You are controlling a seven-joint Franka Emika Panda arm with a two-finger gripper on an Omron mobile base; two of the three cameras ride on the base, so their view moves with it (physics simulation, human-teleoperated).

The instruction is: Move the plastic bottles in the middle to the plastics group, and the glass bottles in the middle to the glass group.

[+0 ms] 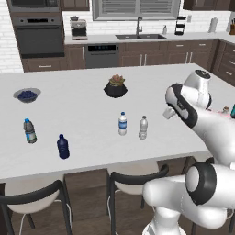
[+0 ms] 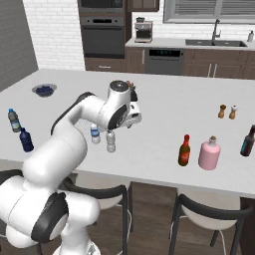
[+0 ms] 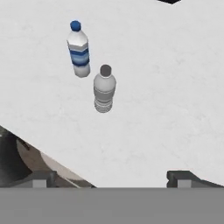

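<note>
Two small clear plastic bottles stand upright side by side in the middle of the island: the blue-labelled bottle (image 1: 122, 124) (image 2: 95, 133) (image 3: 79, 50) and the plain greyish bottle (image 1: 143, 127) (image 2: 111, 141) (image 3: 104, 89). My gripper (image 3: 111, 178) hovers above and to their right, open and with nothing between its fingertips (image 3: 180, 176). The slim red-brown glass bottle (image 2: 185, 150) stands right next to the pink bottle (image 2: 209, 153), with the teal bottle (image 2: 247, 141) further right. At the left end are the navy bottle (image 1: 63, 147) (image 2: 26, 140) and the blue-capped grey bottle (image 1: 30, 131) (image 2: 14, 120).
A plant in a black pot (image 1: 115, 87) sits behind the middle bottles. A bowl of blueberries (image 1: 27, 95) is at the far left. Salt and pepper shakers (image 2: 227, 111) stand behind the glass group. Stools (image 1: 131, 176) line the counter's near edge (image 3: 52, 153).
</note>
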